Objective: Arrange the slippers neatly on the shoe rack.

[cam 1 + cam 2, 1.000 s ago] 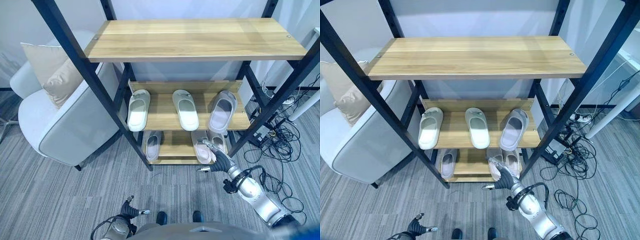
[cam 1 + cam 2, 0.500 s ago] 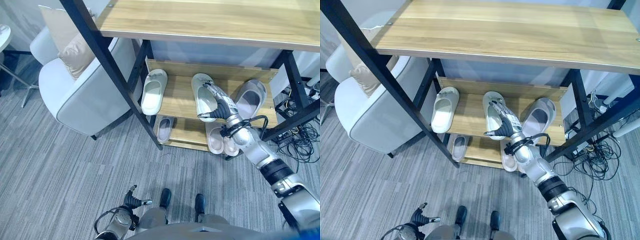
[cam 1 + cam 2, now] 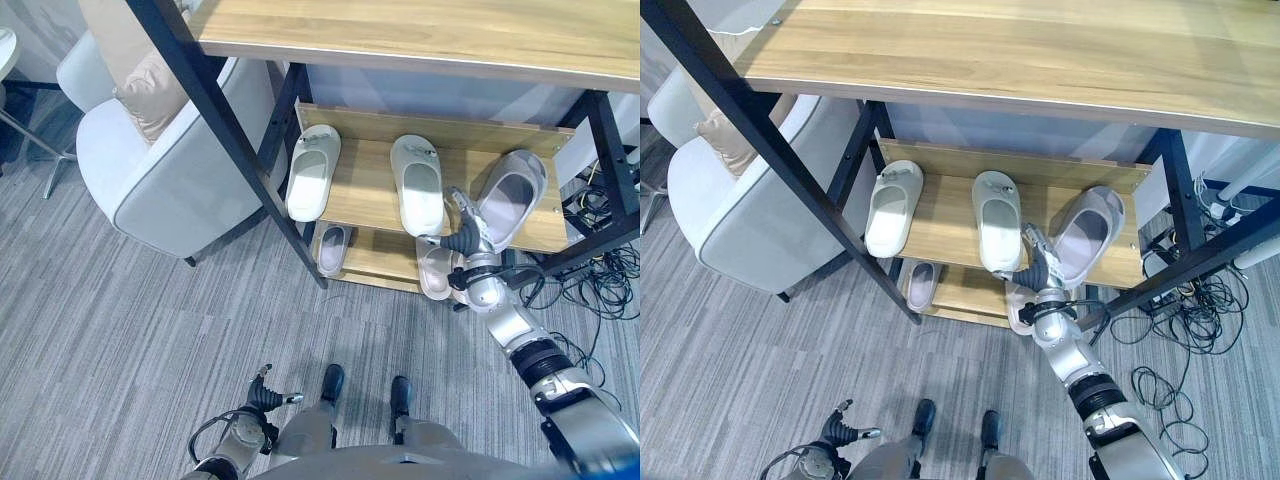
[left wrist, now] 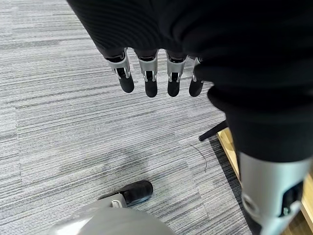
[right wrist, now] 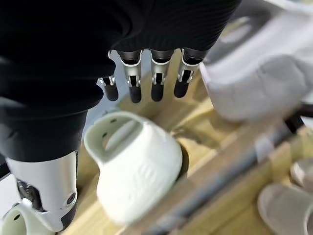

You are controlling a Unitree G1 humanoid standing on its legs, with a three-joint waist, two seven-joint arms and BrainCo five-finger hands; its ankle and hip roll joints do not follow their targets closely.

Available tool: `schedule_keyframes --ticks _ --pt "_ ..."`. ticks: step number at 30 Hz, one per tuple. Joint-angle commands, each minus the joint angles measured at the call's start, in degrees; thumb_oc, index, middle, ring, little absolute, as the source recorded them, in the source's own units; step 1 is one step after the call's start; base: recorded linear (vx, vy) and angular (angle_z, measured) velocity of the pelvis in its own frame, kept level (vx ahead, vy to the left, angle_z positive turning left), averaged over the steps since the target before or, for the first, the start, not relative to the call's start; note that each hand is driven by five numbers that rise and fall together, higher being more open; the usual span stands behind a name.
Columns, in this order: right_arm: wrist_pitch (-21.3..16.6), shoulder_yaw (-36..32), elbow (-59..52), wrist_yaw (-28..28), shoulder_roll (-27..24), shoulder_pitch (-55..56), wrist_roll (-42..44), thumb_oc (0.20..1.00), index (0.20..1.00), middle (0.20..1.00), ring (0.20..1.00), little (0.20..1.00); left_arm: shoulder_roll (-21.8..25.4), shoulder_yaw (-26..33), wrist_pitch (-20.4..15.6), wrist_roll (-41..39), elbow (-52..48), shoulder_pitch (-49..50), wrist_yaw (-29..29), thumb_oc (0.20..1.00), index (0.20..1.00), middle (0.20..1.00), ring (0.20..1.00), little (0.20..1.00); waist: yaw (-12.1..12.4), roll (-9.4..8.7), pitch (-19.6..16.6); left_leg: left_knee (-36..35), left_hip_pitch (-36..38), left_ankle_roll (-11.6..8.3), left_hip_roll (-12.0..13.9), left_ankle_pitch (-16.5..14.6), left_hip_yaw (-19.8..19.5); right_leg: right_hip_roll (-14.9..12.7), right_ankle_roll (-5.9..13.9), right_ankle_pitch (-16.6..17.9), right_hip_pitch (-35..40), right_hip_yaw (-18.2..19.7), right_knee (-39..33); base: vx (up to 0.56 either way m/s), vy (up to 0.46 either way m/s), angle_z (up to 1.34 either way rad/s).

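— Item: shoe rack (image 3: 240, 165), black frame, wooden boards. Top board (image 3: 420, 30)?
— Bare wood.
— Middle shelf (image 3: 940, 225)?
— Three slippers: a white slipper (image 3: 312, 185) at the left end, a second white slipper (image 3: 418, 183) near the centre, and a grey slipper (image 3: 510, 196) at the right, lying slantwise.
— Bottom shelf (image 3: 375, 258)?
— One small pale slipper (image 3: 331, 250) at the left; a pale pair (image 3: 438, 275) at the right, close together.
— Floor?
— Grey striped carpet (image 3: 120, 320); the rack stands on it.

Carpeted room: armchair (image 3: 150, 180), shoe rack (image 3: 450, 40)
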Motion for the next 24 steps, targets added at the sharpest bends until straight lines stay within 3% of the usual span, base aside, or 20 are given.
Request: schedule_keyframes --ticks 1,9,24 --pt "-2.6 -1.4 -2.6 0.2 -1.4 -0.4 2.5 1.0 1.0 1.0 1.0 1.0 -1.1 -2.7 -0.5 -0.8 3.1 -2.6 1.3 1.0 1.0 1.0 1.0 1.0 1.4 -1.07 -1.4 0.4 2.1 -0.38 -0.4 -5.6 1.8 -5.3 5.47 -1.5 1.0 -2.7 0.5 0.0 0.0 0.0" --pt "-3.4 -0.5 -2.0 2.3 0.5 0.3 7.5 1.0 1.0 1.0 1.0 1.0 -1.1 -2.7 -0.3 -1.5 3.3 -2.6 1.4 1.0 1.0 1.0 1.0 1.0 1.8 -1.48 -1.1 0.4 1.7 -0.39 -0.5 -5.6 1.6 -5.3 5.52 -1.7 0.9 -3.1 0.5 0.0 0.0 0.0" --pt "-3.9 4.2 -3.3 4.1 3.3 -3.0 8.0 1.0 1.0 1.0 1.0 1.0 -1.3 -3.5 -0.4 -2.3 3.1 -3.7 2.0 1.0 1.0 1.0 1.0 1.0 3.0 -1.64 -0.2 0.4 0.8 -0.58 -0.8 -5.3 1.1 -5.5 5.5 -1.8 0.6 -3.9 0.5 0.0 0.011 0.04"
